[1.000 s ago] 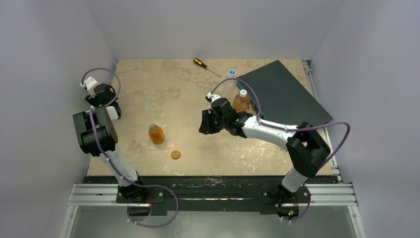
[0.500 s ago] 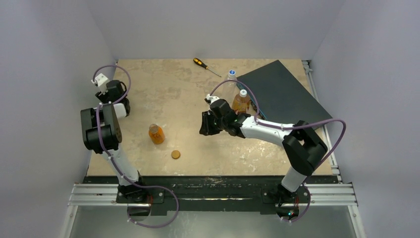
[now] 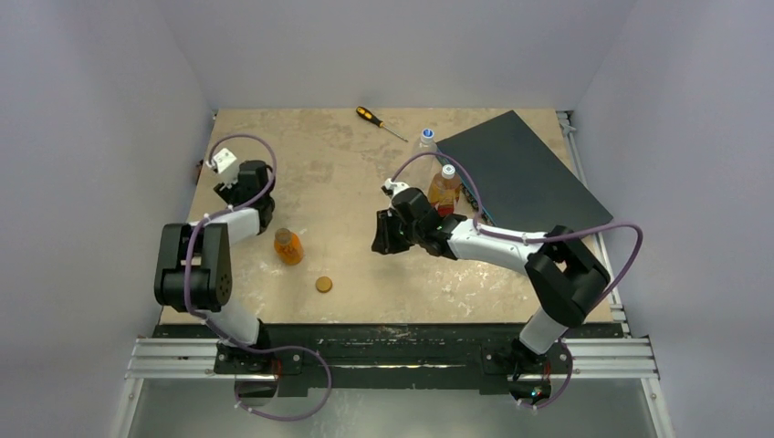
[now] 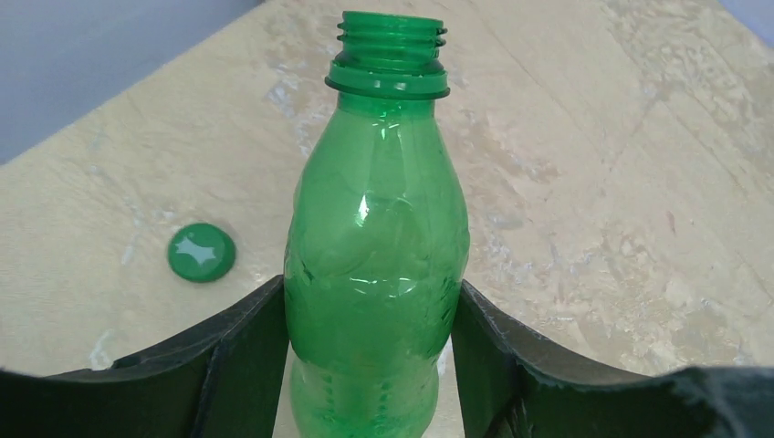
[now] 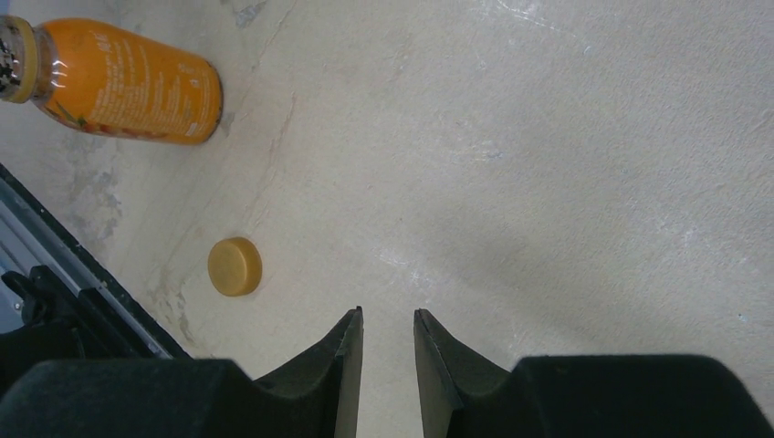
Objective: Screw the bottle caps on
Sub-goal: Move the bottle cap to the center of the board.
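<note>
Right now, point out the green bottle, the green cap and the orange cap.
green bottle [image 4: 376, 246], left wrist view, middle of its body.
green cap [image 4: 202, 253], left wrist view, centre of its top.
orange cap [image 5: 235, 266], right wrist view, centre of its top.

A black-and-orange screwdriver [image 3: 376, 120] lies on the beige marbled tabletop [image 3: 329, 173] at about 12 o'clock, its tip pointing toward 4 o'clock. A dark rectangular board [image 3: 529, 178] lies askew at 2 o'clock. An aluminium rail [image 3: 402, 358] runs along 6 o'clock.
</note>
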Controlling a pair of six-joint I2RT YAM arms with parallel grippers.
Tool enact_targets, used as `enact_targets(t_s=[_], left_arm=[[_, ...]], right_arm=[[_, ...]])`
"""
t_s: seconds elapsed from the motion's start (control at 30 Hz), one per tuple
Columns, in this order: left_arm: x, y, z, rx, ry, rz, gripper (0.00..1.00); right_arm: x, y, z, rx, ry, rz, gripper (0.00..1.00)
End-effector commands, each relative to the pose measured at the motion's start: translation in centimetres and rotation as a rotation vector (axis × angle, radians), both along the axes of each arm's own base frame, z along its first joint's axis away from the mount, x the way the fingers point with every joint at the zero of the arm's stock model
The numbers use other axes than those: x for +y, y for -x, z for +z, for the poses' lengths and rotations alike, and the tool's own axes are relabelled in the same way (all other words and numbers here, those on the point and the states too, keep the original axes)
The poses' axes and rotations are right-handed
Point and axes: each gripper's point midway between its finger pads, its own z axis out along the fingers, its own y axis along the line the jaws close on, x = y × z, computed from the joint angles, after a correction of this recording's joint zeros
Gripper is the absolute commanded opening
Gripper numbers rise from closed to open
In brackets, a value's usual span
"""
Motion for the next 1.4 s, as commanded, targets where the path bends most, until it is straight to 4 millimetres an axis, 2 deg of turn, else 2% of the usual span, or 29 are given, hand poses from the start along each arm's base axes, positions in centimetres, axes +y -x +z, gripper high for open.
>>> enact_targets(t_s=[0.0,0.1,0.17,0.23,0.33,0.43,0.5,0.57,0.73,0.83,0.93,1.03,1.07,1.13,1.17,1.23,1.33,1.37], left_arm=[[4.1,1.6,5.5,-0.059,-0.093,0.080,0.00],[8.5,3.1,6.7,-0.059,-0.101,0.135,0.00],[10.8,3.7,6.0,-0.030,-0.090,0.147,0.00],[12.2,3.4,4.7,0.024,-0.082,0.125,0.00],[12.4,2.2,2.7,0.110,-0.070,0.047,0.00],[11.8,1.7,0.9,0.238,-0.056,-0.049,0.00],[11.7,2.1,-0.1,0.344,-0.053,-0.081,0.00],[11.5,3.1,-2.1,0.492,-0.035,-0.123,0.00],[11.0,4.4,-4.6,0.720,-0.022,-0.193,0.00],[8.7,4.8,-6.0,0.809,-0.026,-0.272,0.00],[5.4,4.8,-7.4,0.892,-0.013,-0.361,0.00],[2.4,4.1,-8.2,0.871,0.040,-0.407,0.00],[0.9,3.5,-8.5,0.848,0.065,-0.443,0.00],[-2.8,2.1,-9.1,0.841,0.097,-0.538,0.00],[-5.2,1.7,-10.1,0.870,0.110,-0.599,0.00],[-11.6,0.4,-10.9,0.889,0.100,-0.762,0.00],[-18.2,0.1,-12.4,0.932,0.074,-0.944,0.00],[-19.7,0.2,-12.8,0.947,0.076,-0.986,0.00]], right_arm=[[0.6,-0.7,3.5,-0.094,-0.058,0.012,0.31],[0.8,-0.7,3.7,-0.100,-0.069,0.016,0.31],[1.0,-0.5,3.7,-0.097,-0.079,0.026,0.31],[1.0,-0.2,3.6,-0.089,-0.082,0.036,0.31],[1.5,-0.2,3.9,-0.096,-0.102,0.054,0.31],[1.6,0.1,3.9,-0.093,-0.108,0.070,0.31],[1.7,0.4,3.9,-0.090,-0.110,0.083,0.31],[1.8,0.5,4.1,-0.089,-0.112,0.102,0.31],[1.6,1.2,4.3,-0.088,-0.101,0.142,0.32],[1.3,1.3,4.4,-0.093,-0.086,0.151,0.32],[1.2,1.5,4.4,-0.095,-0.083,0.160,0.31],[1.2,1.5,4.5,-0.098,-0.087,0.159,0.31],[1.2,1.5,4.5,-0.098,-0.089,0.159,0.31],[1.1,1.6,4.4,-0.096,-0.089,0.156,0.31],[1.1,1.6,4.4,-0.095,-0.089,0.155,0.31],[0.9,1.7,4.4,-0.094,-0.088,0.149,0.31],[0.2,1.2,4.3,-0.106,-0.060,0.108,0.30],[-0.1,1.1,4.3,-0.110,-0.052,0.094,0.30]])
